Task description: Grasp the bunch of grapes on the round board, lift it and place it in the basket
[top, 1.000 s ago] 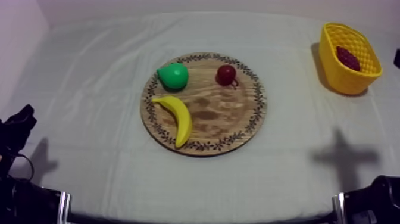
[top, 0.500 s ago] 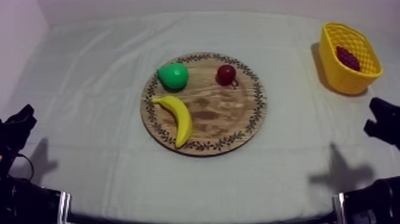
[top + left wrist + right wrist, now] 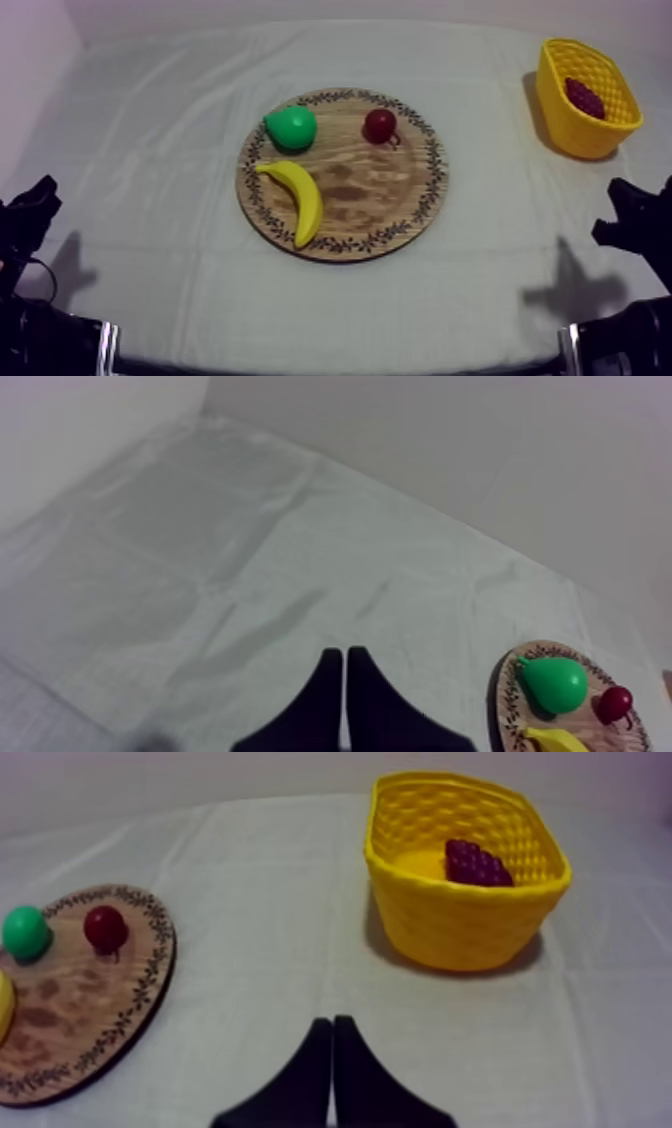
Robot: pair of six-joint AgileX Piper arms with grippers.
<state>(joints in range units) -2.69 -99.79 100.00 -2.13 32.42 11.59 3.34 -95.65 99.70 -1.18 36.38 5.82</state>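
Resting in the yellow woven basket (image 3: 455, 927) at far right, the dark purple toy bunch of grapes (image 3: 477, 862) looks light, stiff, knobbly; I'd pinch its middle; my left gripper (image 3: 345, 656) and right gripper (image 3: 333, 1024) are closed, empty.

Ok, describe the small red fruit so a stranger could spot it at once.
Find the round wooden board in the middle of the table. The small red fruit sits near its far rim, on the side toward the yellow basket. It is the only dark red, round piece there, smaller than the green pear and the yellow banana.
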